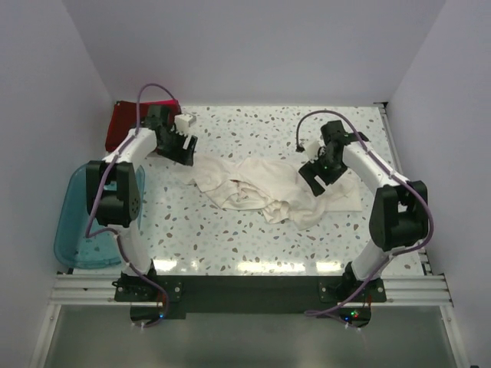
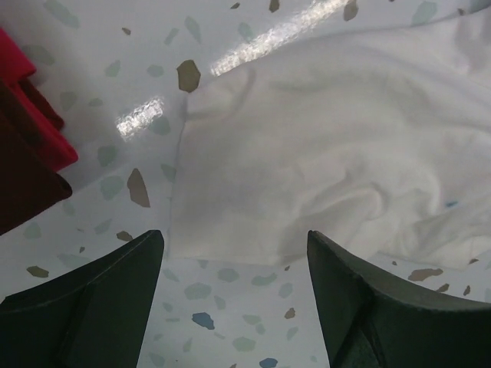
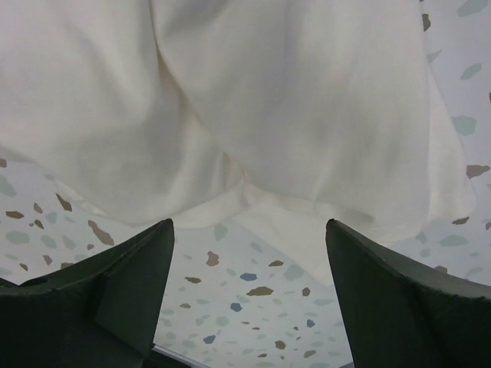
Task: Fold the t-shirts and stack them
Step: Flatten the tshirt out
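The cream-white t-shirt [image 1: 265,192] lies crumpled across the middle of the speckled table [image 1: 230,245]. The left gripper [image 1: 184,153] hovers over its left edge and the right gripper [image 1: 313,178] over its right side. Both have their fingers spread, grasping nothing. A dark red t-shirt [image 1: 125,123] lies at the far-left corner, beyond the teal tub [image 1: 80,230].

No text, label, brand, number or sign can be read in any of the three views. The crumpled cream-white t-shirt [image 1: 265,190] shows only plain cloth (both wrist cameras see it close up, also unmarked). The dark red shirt [image 1: 124,126] in the far left corner and the teal tub [image 1: 73,230] show no legible marking.
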Robot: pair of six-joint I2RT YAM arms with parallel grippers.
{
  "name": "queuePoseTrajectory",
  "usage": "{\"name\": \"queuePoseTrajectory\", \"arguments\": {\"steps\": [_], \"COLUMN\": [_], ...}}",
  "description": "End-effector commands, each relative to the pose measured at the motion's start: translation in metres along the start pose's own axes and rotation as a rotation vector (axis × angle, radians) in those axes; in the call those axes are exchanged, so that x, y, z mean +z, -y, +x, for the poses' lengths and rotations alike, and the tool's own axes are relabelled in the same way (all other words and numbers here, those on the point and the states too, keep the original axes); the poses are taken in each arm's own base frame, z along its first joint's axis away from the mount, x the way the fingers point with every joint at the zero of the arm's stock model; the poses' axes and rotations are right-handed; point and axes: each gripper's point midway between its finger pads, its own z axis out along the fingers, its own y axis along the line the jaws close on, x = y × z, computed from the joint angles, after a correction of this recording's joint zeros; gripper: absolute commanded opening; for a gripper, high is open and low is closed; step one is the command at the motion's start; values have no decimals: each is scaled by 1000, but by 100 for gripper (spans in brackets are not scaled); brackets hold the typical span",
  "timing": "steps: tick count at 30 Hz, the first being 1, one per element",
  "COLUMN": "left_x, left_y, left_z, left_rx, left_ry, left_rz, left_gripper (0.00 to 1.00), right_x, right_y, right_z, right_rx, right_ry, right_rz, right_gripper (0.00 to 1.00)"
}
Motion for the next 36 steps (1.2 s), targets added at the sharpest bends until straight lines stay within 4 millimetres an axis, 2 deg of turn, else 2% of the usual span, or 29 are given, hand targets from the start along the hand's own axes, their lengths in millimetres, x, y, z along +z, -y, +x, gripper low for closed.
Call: {"name": "queuePoseTrajectory", "arguments": {"steps": [1,4,6,8,11,14,16,18,20,22,25,27,30,31,32,33,34,36], "left_x": [7,7,5,9,15,21,20,16,5,1,-6,-8,-12,-16,-18,-18,-27,-30], "left_y": [-17,-10,-9,-10,-21,-29,-31,-23,-3,12,26,30,38,42,45,48,51,58], "left_z": [3,6,6,16,24,24,17,13,1,6,4,4,7,6,8,16,12,19], "left_rx": [-30,16,51,48,30,5,6,35,83,135,164,170,193,206,240,252,282,331], "left_ry": [-50,-53,-46,-75,-111,-120,-114,-97,-28,-9,12,17,27,41,49,42,72,92], "left_rz": [-67,-25,-39,-45,-95,-132,-137,-92,7,78,125,136,169,188,200,214,211,235], "left_gripper": [80,79,79,80,83,87,87,87,86,86,85,85,84,82,81,79,79,78], "right_x": [8,2,-6,-10,-6,2,4,5,5,12,25,35,40,34,25,17,-1,-35], "right_y": [17,12,0,-13,-27,-38,-49,-58,-66,-74,-77,-70,-66,-67,-71,-74,-79,-90], "right_z": [-3,-4,-3,1,3,1,0,-1,2,11,17,21,19,18,13,10,5,-12], "right_rx": [-46,-33,-41,-29,-16,-28,-45,-67,-71,-82,-91,-85,-77,-80,-84,-96,-100,-114], "right_ry": [-27,-10,7,-1,-3,-11,-18,-21,-29,-63,-85,-111,-125,-131,-108,-88,-65,59], "right_rz": [40,-8,-62,-116,-157,-187,-217,-233,-245,-245,-218,-173,-155,-168,-188,-204,-231,-276], "right_gripper": [83,81,79,79,79,80,80,79,79,80,81,80,48,23,7,0,0,0]}}
